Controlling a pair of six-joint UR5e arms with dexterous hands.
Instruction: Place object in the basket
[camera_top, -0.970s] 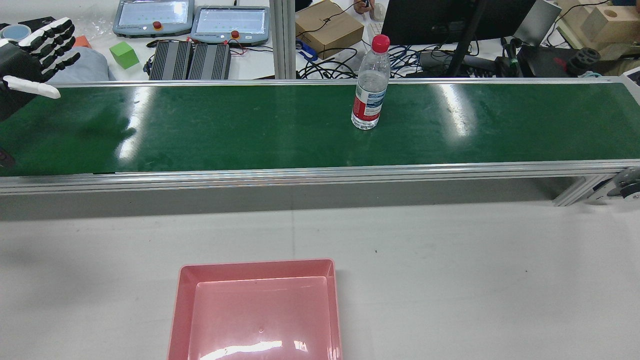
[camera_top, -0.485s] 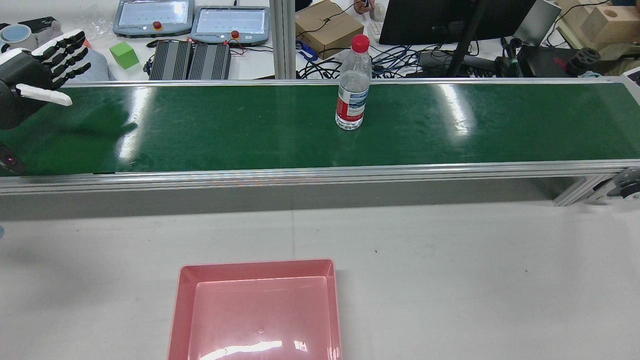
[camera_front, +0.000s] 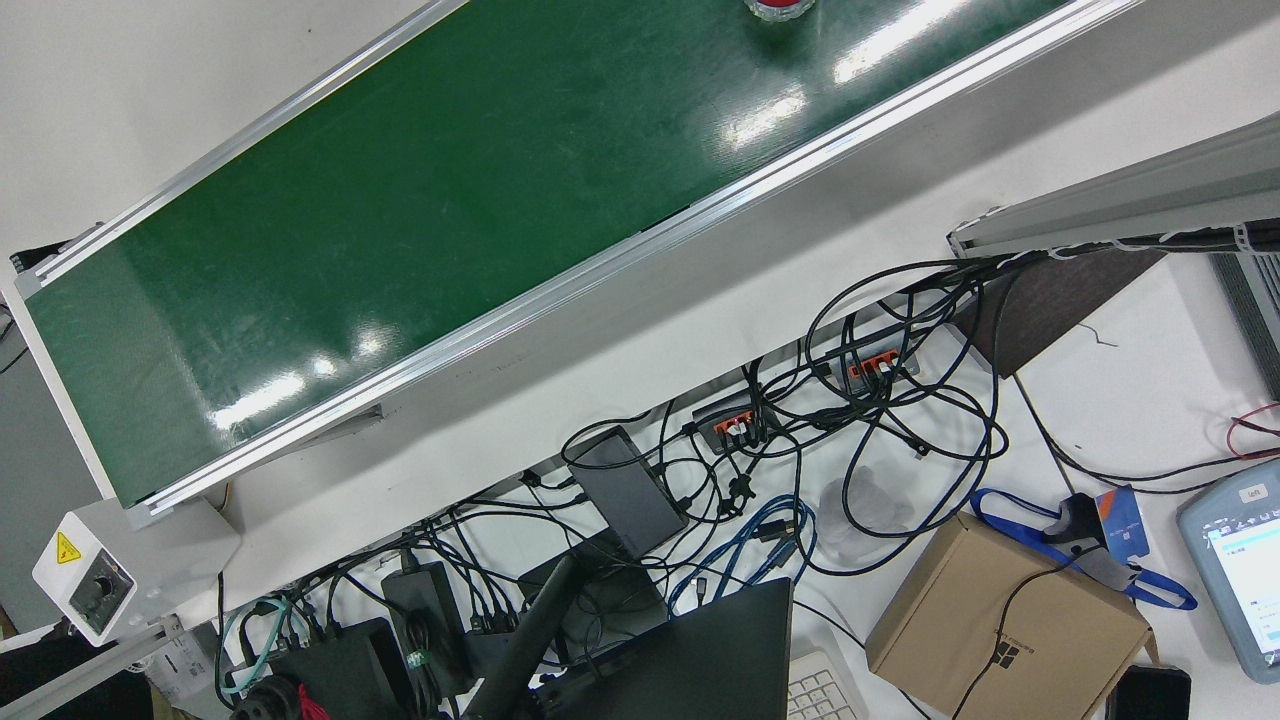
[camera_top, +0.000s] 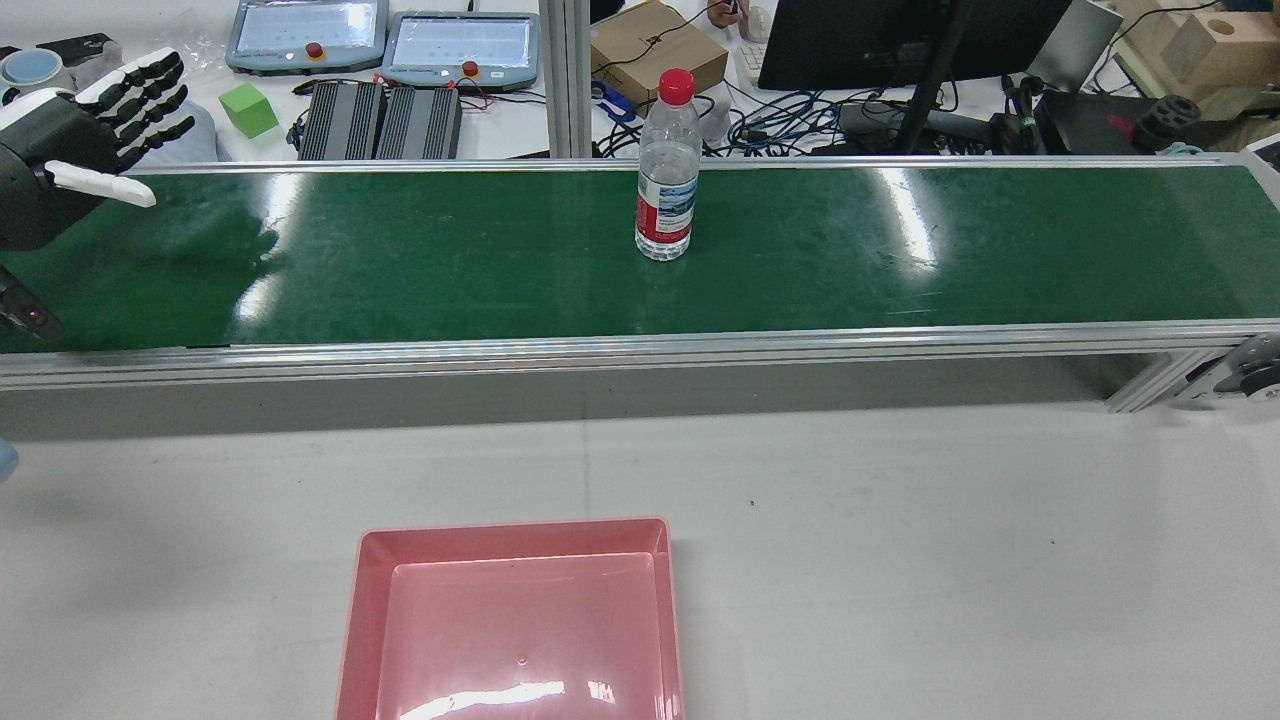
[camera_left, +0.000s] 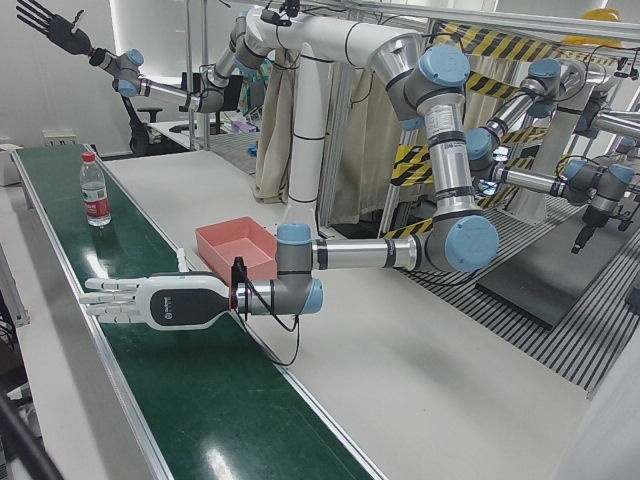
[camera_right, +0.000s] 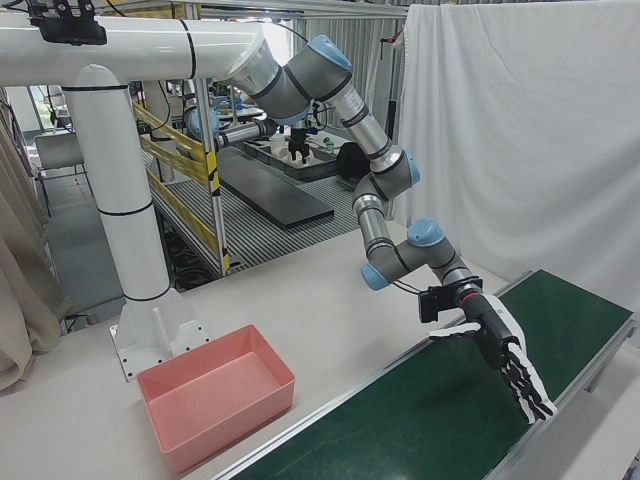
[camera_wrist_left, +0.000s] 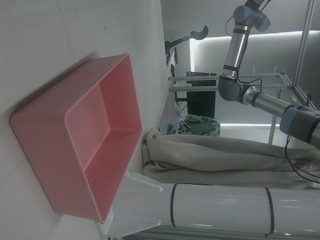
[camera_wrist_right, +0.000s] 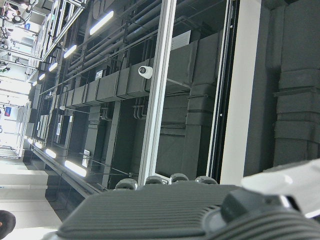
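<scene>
A clear water bottle (camera_top: 667, 170) with a red cap and red label stands upright on the green conveyor belt (camera_top: 900, 260), near the middle. It also shows far along the belt in the left-front view, bottle (camera_left: 96, 190). My left hand (camera_top: 70, 150) hovers open over the belt's left end, fingers spread, palm toward the bottle and well apart from it; left hand (camera_left: 150, 300), left hand (camera_right: 500, 365). The empty pink basket (camera_top: 510, 535) sits on the white table in front of the belt; basket (camera_wrist_left: 85, 150). My right hand (camera_left: 45, 22) is raised high, open, holding nothing.
Aluminium rails (camera_top: 640, 350) edge the belt on both sides. Behind the belt lie teach pendants (camera_top: 460, 45), a green cube (camera_top: 247, 108), a cardboard box (camera_top: 655, 55), cables and a monitor. The white table (camera_top: 950, 560) spreads around the basket.
The bottle has travelled left along the belt, toward my left hand. The left hand has shifted slightly right and stays open.
</scene>
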